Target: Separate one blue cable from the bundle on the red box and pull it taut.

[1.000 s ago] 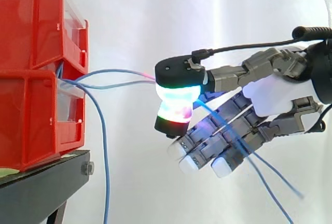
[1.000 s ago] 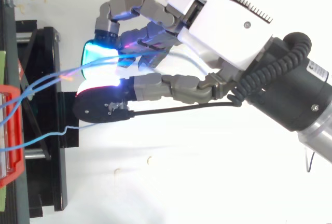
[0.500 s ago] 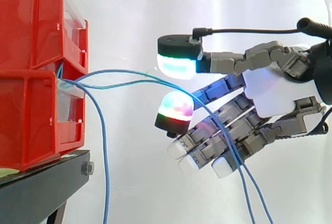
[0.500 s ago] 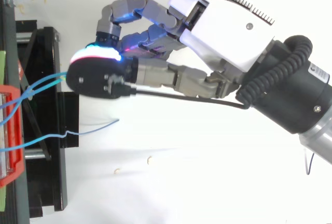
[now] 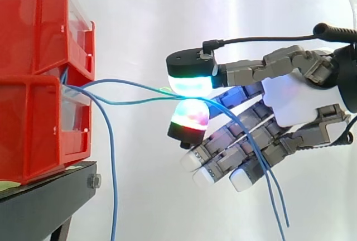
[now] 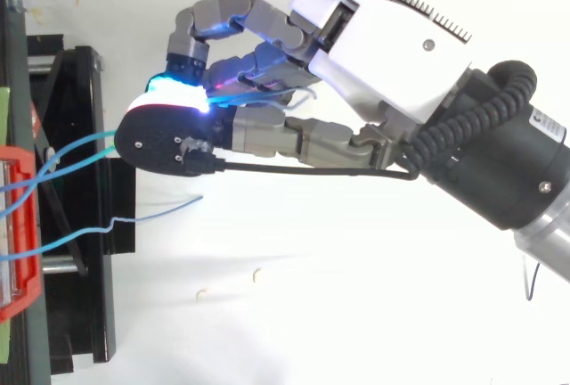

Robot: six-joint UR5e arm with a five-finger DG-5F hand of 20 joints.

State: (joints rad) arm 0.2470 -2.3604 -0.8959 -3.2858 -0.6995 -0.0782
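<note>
White curtain [image 5: 234, 6] behind, red bins [image 5: 33, 124] stacked on the black stand [image 5: 50, 196] at left. Blue cables [image 5: 128, 82] exit between the bins. Two run across to the robot hand [image 5: 295, 99], pinched between thumb pad [image 5: 189, 83] and one fingertip [image 5: 191, 115], other fingers relaxed below. Both sag, so not taut. Two caught means not separated yet. Third strand [image 5: 113, 185] hangs off the bins, clear of the pinch.

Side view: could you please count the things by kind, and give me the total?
red bins: 2
thin cables: 3
black stand: 1
robot hand: 1
Total: 7
</note>
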